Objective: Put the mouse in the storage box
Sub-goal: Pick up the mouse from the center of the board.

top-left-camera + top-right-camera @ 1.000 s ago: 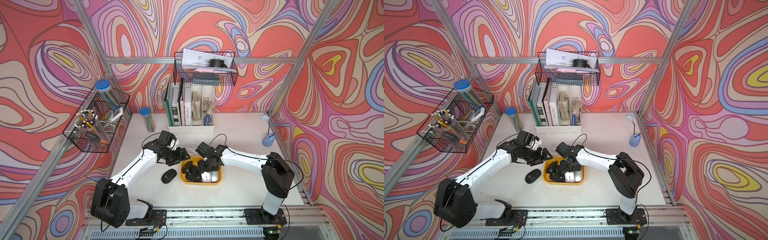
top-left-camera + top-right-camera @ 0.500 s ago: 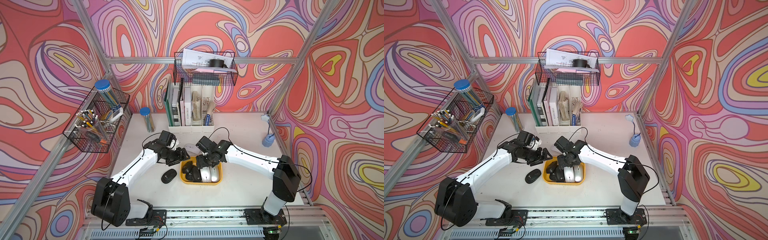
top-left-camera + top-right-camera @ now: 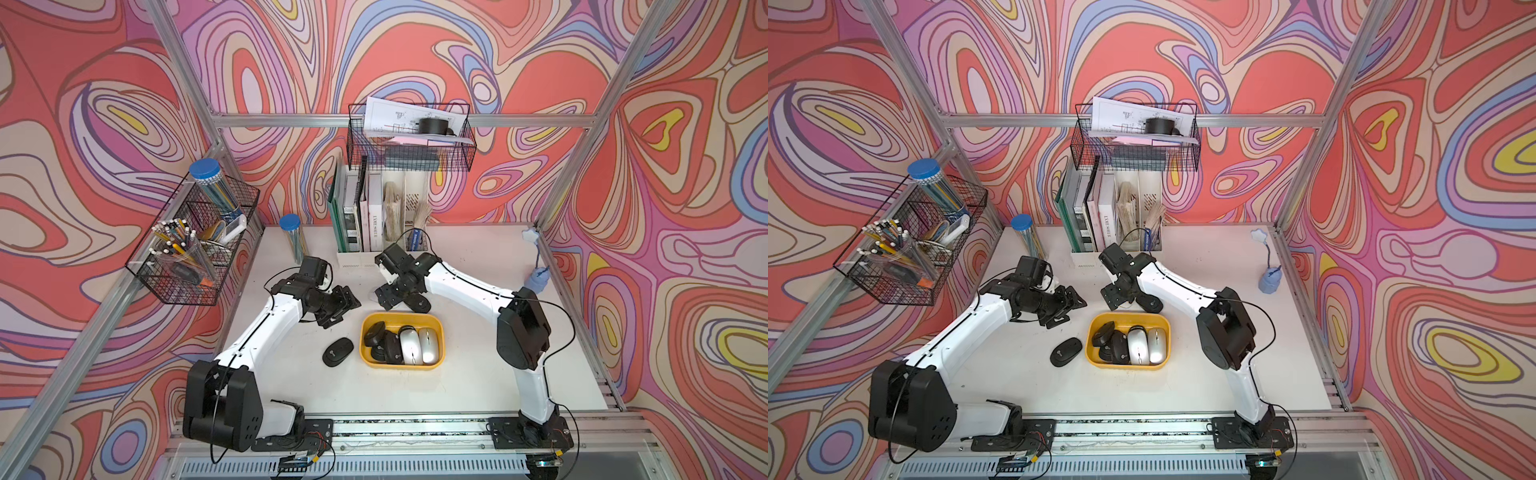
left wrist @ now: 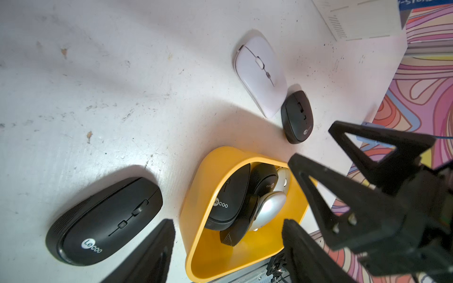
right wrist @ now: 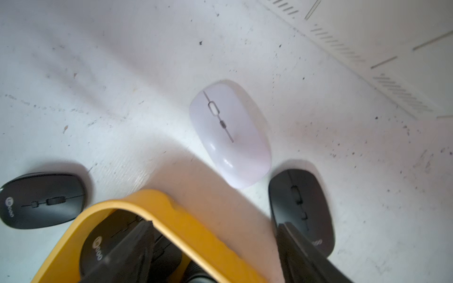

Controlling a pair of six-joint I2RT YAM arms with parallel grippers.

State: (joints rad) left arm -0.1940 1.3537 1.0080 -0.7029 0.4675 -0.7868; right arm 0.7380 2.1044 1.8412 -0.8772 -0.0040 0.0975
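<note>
- The black mouse (image 3: 337, 351) marked "Lecoo" lies just outside the storage box (image 3: 401, 365), beside one short end.
- I see the left gripper (image 3: 340, 309) near the box, jaws partly open and empty.
- The right gripper (image 3: 401, 300) hangs behind the box, jaws apart, holding nothing.
- The box holds at least three black mice (image 3: 384, 345), one reading "Lecoo", and two silver mice (image 3: 417, 351).
- A white mouse (image 5: 230, 132) and a second black mouse (image 5: 301, 208) lie behind the box.
</note>
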